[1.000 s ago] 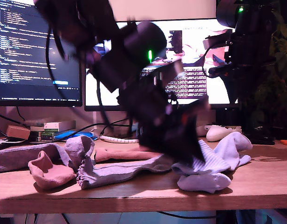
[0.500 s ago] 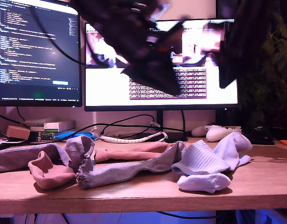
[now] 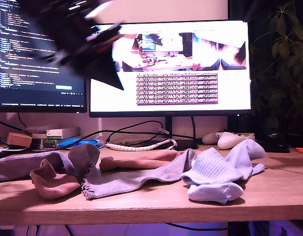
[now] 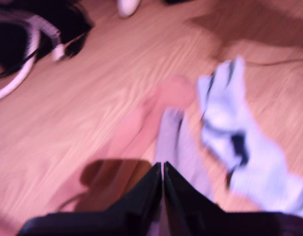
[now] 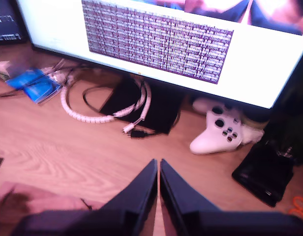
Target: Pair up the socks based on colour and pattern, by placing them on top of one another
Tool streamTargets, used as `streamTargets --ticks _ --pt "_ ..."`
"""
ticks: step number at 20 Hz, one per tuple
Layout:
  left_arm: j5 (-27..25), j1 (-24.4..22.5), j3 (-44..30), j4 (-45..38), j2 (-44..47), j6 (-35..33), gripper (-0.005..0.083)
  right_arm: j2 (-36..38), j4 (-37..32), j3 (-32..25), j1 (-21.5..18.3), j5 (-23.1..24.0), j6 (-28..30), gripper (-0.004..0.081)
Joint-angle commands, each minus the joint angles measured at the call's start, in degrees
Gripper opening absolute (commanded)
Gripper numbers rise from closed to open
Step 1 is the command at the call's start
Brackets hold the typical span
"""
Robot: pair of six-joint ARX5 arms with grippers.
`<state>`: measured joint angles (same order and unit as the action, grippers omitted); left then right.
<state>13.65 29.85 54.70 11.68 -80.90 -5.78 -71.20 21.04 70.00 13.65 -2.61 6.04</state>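
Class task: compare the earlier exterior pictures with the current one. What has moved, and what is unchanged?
The blurred arm that hung low over the socks rose away toward the exterior view's upper left. My first gripper is shut and empty. The grey-lilac sock and the blue-white socks stayed put.

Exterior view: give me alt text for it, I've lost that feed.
Socks lie jumbled along the wooden desk: a pink sock and grey sock toward this view's left, pale blue socks toward its right. A blurred dark arm hangs high at this view's upper left, before two lit monitors, touching nothing.
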Motion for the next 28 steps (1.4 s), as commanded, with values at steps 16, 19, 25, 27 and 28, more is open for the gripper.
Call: streamTargets --ticks 16,19,25,27,28 --pt "4.0 -2.29 -8.2 3.39 3.58 -11.54 -0.001 9.44 -2.71 -23.69 10.29 -13.9 6.14 -0.0011" --pt "3.93 -1.42 -8.2 2.75 1.07 -10.58 -0.0014 2.49 -4.98 -22.58 10.36 -13.9 4.04 -0.0011" --pt "3.96 -0.79 -7.58 -4.2 -8.52 -8.55 -0.0019 -12.81 -6.16 -12.61 11.3 -14.01 2.62 -0.0011" --pt "3.98 -0.79 -6.36 -4.24 -12.13 -8.48 -0.0019 -17.99 -5.51 -8.24 11.61 -14.08 2.25 -0.0011" --pt "3.96 -0.79 -5.64 -4.24 -13.75 -7.67 -0.0019 -20.65 -4.66 -6.12 11.82 -14.08 2.27 -0.0011"
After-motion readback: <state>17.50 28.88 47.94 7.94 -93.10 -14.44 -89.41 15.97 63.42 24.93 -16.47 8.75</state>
